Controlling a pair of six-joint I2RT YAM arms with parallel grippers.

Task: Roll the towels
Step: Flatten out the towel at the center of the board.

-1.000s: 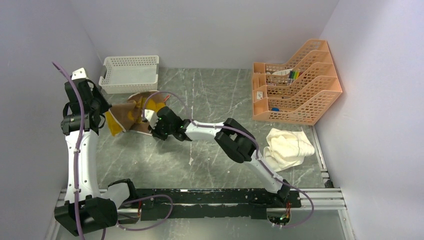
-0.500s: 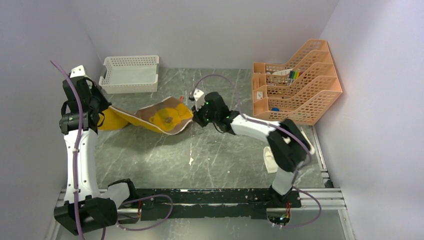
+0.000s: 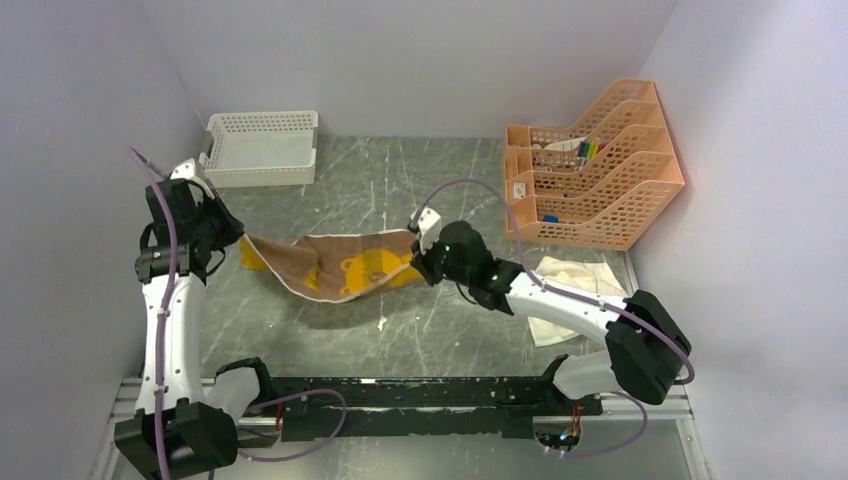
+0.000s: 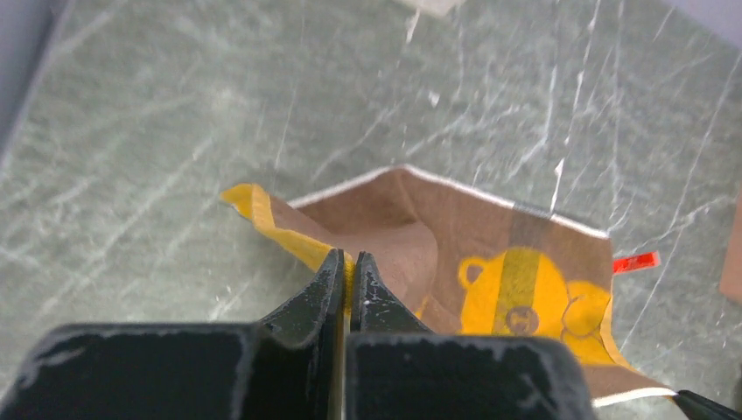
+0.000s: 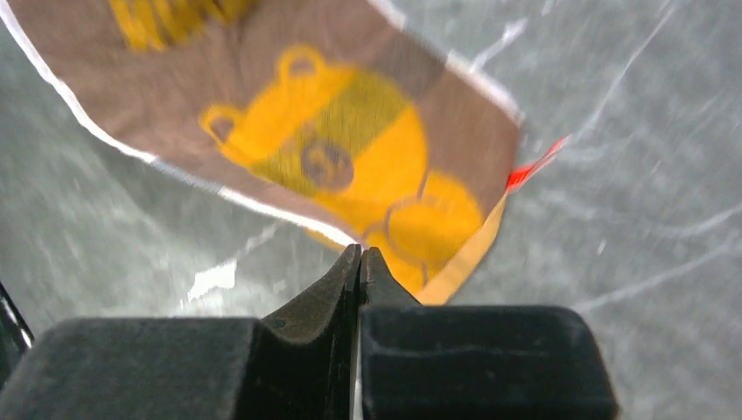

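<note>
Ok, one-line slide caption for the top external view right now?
Left gripper and right gripper hold the bear towel stretched between them over the table; cream towel lies crumpled at right.

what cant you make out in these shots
- Top view: the cream towel is partly covered by the right arm, so its full shape is hidden.
- Top view: items in the orange file rack are too small to identify.
- Right wrist view: blur smears the brown-and-yellow towel, and the right gripper hides the pinched edge.
- Left wrist view: the body of the left gripper cuts off the towel's near part.
</note>
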